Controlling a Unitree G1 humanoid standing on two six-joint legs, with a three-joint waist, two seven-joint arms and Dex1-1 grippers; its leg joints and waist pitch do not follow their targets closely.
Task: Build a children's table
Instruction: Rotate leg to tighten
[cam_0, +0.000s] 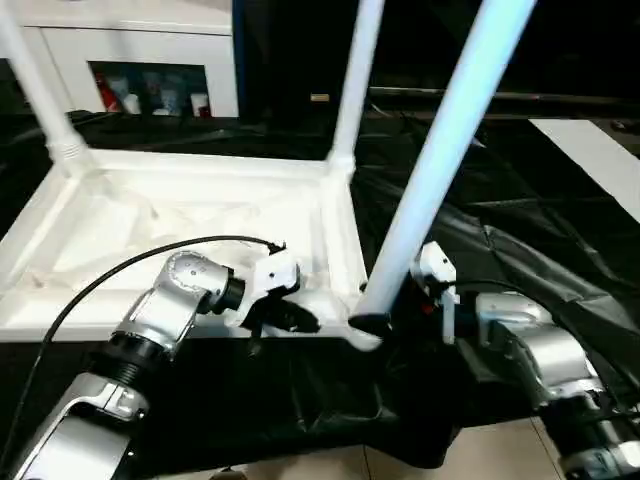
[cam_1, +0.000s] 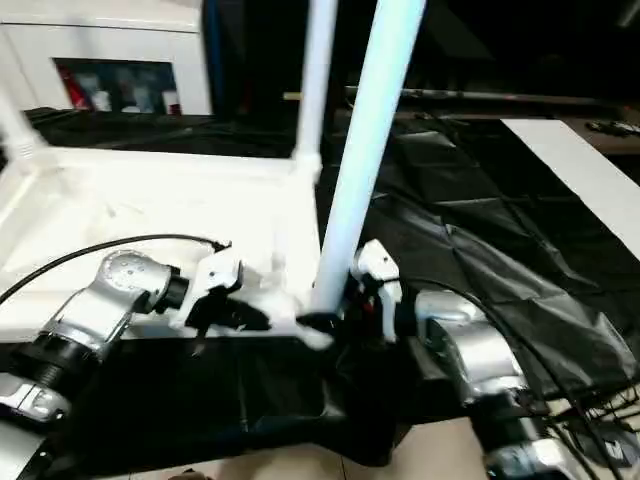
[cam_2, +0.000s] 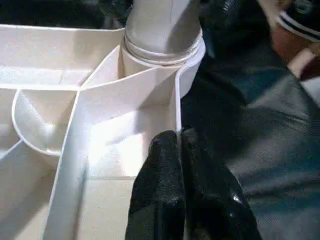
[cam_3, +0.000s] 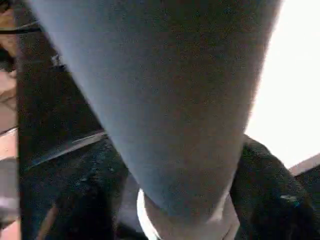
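Standing in tabletop (cam_0: 190, 215) sockets: three legs (cam_0: 440, 160). Left gripper (cam_2: 180, 190) pinching tabletop rim; right gripper (cam_0: 400, 310) spread around nearest leg.

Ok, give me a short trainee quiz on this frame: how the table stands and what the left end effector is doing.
1. True or false: the tabletop lies with its ribbed underside facing up.
2. How many legs rise from the tabletop's corners?
3. The left end effector is: A) open in the air; B) shut on the tabletop's rim; C) shut on a leg.

Key: 1 true; 2 three; 3 B.
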